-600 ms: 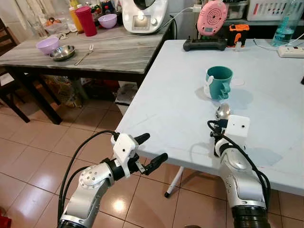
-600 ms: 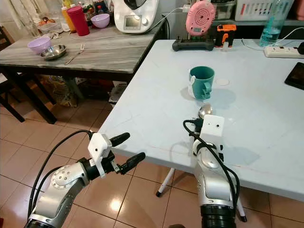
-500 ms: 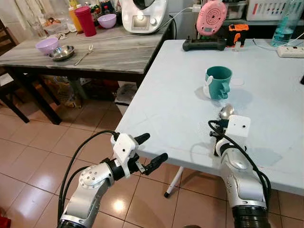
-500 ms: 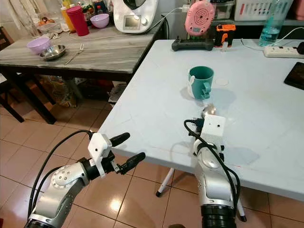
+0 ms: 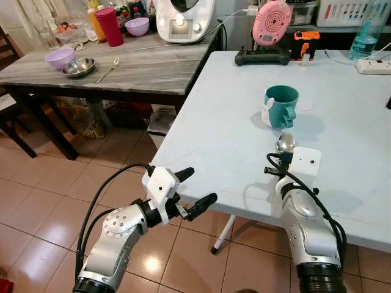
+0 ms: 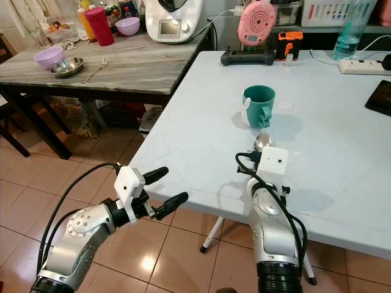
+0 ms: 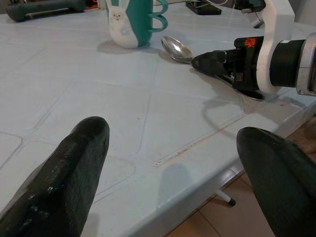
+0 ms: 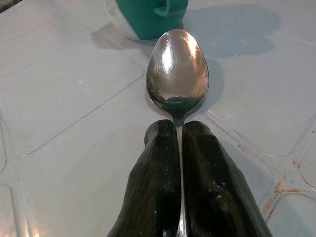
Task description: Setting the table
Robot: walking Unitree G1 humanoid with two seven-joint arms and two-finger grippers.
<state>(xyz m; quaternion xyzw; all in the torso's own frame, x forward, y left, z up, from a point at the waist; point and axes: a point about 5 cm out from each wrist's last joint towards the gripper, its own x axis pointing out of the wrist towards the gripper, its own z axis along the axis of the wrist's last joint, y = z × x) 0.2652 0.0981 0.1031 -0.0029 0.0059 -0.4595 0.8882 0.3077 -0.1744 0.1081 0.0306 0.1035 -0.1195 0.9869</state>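
Note:
A teal mug (image 5: 281,105) with a white rabbit figure stands upright on the white table (image 5: 214,134). Just in front of the mug, a metal spoon (image 8: 177,71) has its bowl pointing at it. My right gripper (image 8: 177,131) is shut on the spoon's handle, low over the table near the front edge. The spoon's bowl (image 5: 285,142) peeks out past the white wrist block. My left gripper (image 5: 199,185) is open and holds nothing, hovering off the table's front left corner, level with its edge. The left wrist view looks across the tabletop at the mug (image 7: 131,22) and spoon (image 7: 177,49).
A dark wooden table (image 5: 146,70) at the left carries purple bowls, a steel bowl (image 5: 79,67), a fork (image 5: 109,69), a red cup and a kitchen machine. At the white table's far side are a pink device (image 5: 271,23), a power strip and a bottle. Tiled floor lies below.
The right gripper with the spoon swayed slightly to the right and came back. The left gripper rose a little toward the table edge.

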